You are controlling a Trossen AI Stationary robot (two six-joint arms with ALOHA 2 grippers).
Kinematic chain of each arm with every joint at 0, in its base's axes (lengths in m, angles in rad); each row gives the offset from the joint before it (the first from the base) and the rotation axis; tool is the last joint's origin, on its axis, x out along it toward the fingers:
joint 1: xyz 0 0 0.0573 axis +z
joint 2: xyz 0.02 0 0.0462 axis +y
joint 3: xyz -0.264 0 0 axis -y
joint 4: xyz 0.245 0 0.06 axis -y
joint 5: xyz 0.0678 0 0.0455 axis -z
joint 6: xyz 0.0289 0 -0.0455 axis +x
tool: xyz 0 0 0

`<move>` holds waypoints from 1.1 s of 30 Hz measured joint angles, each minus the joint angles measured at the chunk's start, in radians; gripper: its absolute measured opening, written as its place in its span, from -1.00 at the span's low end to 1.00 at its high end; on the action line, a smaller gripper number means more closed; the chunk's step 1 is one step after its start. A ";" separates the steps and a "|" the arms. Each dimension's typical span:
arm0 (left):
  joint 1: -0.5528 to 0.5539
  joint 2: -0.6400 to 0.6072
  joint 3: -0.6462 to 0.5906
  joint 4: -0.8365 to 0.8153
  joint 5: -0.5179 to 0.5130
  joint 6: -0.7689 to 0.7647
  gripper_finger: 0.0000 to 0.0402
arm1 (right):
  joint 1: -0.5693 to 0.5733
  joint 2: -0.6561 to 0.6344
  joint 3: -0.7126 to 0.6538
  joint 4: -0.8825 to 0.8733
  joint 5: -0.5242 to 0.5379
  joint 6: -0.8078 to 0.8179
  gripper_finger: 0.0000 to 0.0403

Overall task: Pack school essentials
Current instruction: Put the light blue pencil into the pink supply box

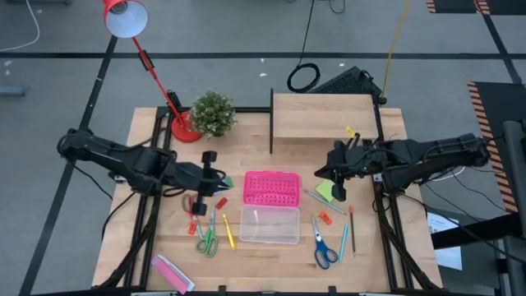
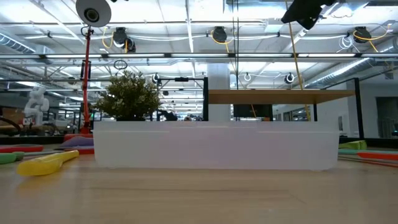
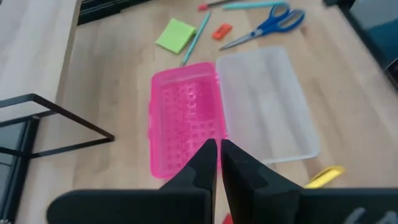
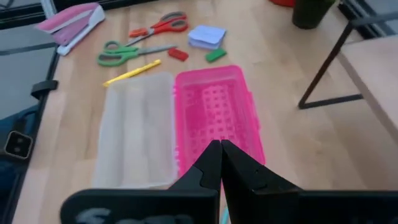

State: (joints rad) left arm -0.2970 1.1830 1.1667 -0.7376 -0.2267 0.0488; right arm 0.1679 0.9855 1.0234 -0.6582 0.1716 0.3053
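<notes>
Light wood plank counter [image 1: 271,263] sitting on a black metal frame, grey floor [image 1: 66,33] around it with dark tape lines and some orange-black hazard striping at the right. Red desk lamp [image 1: 125,18] standing at the back left, small potted plant [image 1: 213,113] just beside its base. Wooden shelf [image 1: 324,115] on black legs at the back. Industrial ceiling with pipes and ring lights [image 2: 219,35] overhead.

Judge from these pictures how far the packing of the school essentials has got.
Done: the clear box lies open and empty, its pink lid beside it. In hand: nothing; the left gripper and right gripper are shut and hold nothing. Left: everything, including the blue scissors, green scissors, red scissors, yellow pen and lime-green note pad.
</notes>
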 joint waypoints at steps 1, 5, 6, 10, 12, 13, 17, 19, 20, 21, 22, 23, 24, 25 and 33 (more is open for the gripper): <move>0.000 0.005 0.000 0.000 0.000 0.008 -0.87 | 0.020 0.000 -0.004 -0.011 0.018 0.020 -1.00; 0.006 0.009 0.000 0.000 -0.001 0.011 -0.87 | 0.109 0.003 -0.028 -0.034 0.103 0.106 -1.00; 0.006 0.009 0.000 0.001 -0.001 0.001 -0.87 | 0.134 0.003 -0.039 -0.034 0.126 0.126 -1.00; 0.006 0.009 0.000 0.002 -0.001 -0.015 -0.87 | 0.219 0.004 -0.095 -0.034 0.176 0.192 -1.00; 0.006 0.009 0.000 0.002 -0.001 -0.023 -0.87 | 0.253 0.005 -0.128 -0.034 0.193 0.235 -1.00; 0.006 0.009 0.000 0.002 -0.001 -0.025 -0.87 | 0.267 0.005 -0.145 -0.035 0.194 0.259 -1.00; 0.006 0.009 0.000 0.002 -0.001 -0.031 -0.87 | 0.319 0.005 -0.210 -0.035 0.193 0.341 -1.00; 0.006 0.009 0.000 0.007 -0.001 -0.031 -0.87 | 0.342 0.005 -0.243 -0.035 0.193 0.358 -0.99; 0.006 0.009 0.000 0.011 -0.001 -0.031 -0.87 | 0.351 0.005 -0.261 -0.034 0.194 0.366 -0.97; 0.006 0.009 0.000 0.014 -0.001 -0.031 -0.87 | 0.359 0.005 -0.283 -0.032 0.194 0.373 -0.94; 0.006 0.009 0.000 0.018 -0.001 -0.031 -0.87 | 0.364 0.005 -0.304 -0.030 0.195 0.382 -0.90; 0.006 0.009 0.000 0.024 -0.001 -0.030 -0.87 | 0.368 0.005 -0.326 -0.023 0.195 0.395 -0.86; 0.006 0.009 0.000 0.032 -0.001 -0.028 -0.87 | 0.370 0.005 -0.352 -0.003 0.196 0.406 -0.81; 0.006 0.009 0.000 0.040 -0.001 -0.028 -0.87 | 0.371 0.005 -0.376 0.018 0.193 0.412 -0.75; 0.006 0.009 0.000 0.047 -0.001 -0.022 -0.87 | 0.414 0.005 -0.493 0.094 0.090 0.468 -0.41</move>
State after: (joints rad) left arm -0.2905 1.1915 1.1667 -0.6910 -0.2279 0.0273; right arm 0.5823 0.9905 0.5308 -0.5644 0.2611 0.7738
